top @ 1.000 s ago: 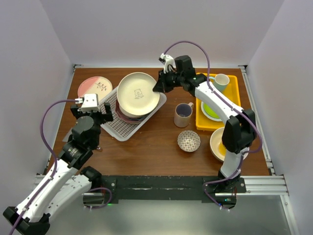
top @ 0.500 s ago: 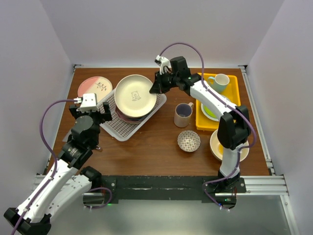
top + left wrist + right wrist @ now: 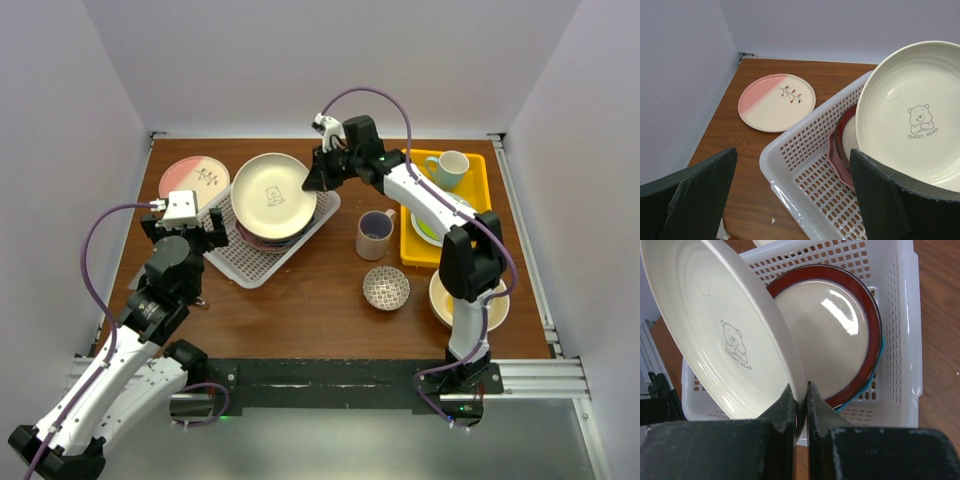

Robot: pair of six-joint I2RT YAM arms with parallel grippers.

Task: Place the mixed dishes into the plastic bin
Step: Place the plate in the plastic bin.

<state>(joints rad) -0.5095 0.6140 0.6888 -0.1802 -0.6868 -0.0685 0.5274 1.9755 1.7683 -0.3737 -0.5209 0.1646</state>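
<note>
Right pincer (image 3: 800, 390) holds the cream plate (image 3: 274, 194) tilted over the plastic bin (image 3: 240, 262).
Right pincer is pinched tight on the cream plate's rim; the plate leans steeply above a red-rimmed plate (image 3: 840, 335) lying in the white plastic bin. Left pincer (image 3: 188, 232) gapes wide, empty, at the bin's near-left corner. Pink-and-cream plate (image 3: 193, 180) lies flat on the worktop (image 3: 320, 310) beside the bin; mug (image 3: 375, 234) and patterned bowl (image 3: 386, 288) stand well to the right.
</note>
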